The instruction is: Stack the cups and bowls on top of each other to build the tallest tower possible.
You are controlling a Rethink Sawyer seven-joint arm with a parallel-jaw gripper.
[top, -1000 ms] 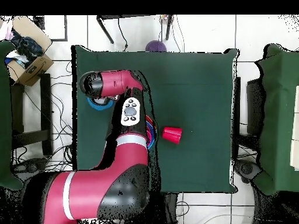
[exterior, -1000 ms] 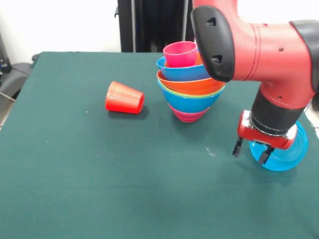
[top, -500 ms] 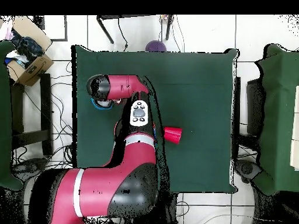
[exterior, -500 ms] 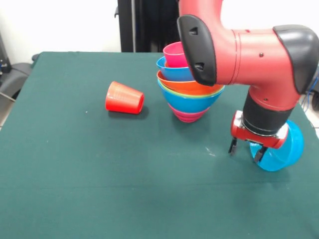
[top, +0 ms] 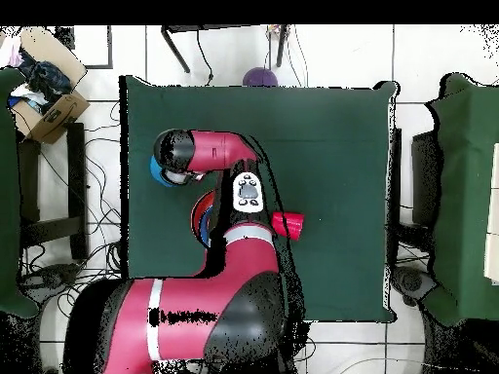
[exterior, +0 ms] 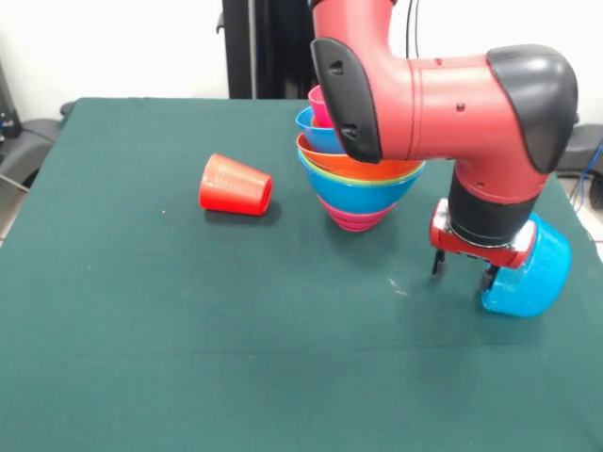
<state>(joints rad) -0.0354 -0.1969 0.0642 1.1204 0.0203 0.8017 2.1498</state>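
Observation:
The tower (exterior: pixel 361 179) stands mid-table, with magenta, blue, green, orange and blue rims; the pink cup (exterior: pixel 317 102) on top is half hidden behind the arm. A red-orange cup (exterior: pixel 236 185) lies on its side left of the tower. To the tower's right my gripper (exterior: pixel 463 273) hangs just above the cloth, open. Its right finger (exterior: pixel 488 279) is at the rim of a light blue bowl (exterior: pixel 529 272), which is tipped on edge with its mouth toward the gripper. In the overhead view the arm covers the gripper; the light blue bowl (top: pixel 156 168), the tower (top: pixel 203 216) and the red-orange cup (top: pixel 289 225) peek out.
The green table (exterior: pixel 141 330) runs wide to the left and front. The tipped bowl is near the table's right edge. In the overhead view a cardboard box (top: pixel 44 97) and a purple thing (top: pixel 260 76) lie on the floor beyond the green table (top: pixel 331 146).
The arm has swung left in the front view. The light blue bowl has tipped from nearly flat up onto its edge, following the gripper's finger. Tower and red-orange cup have not moved.

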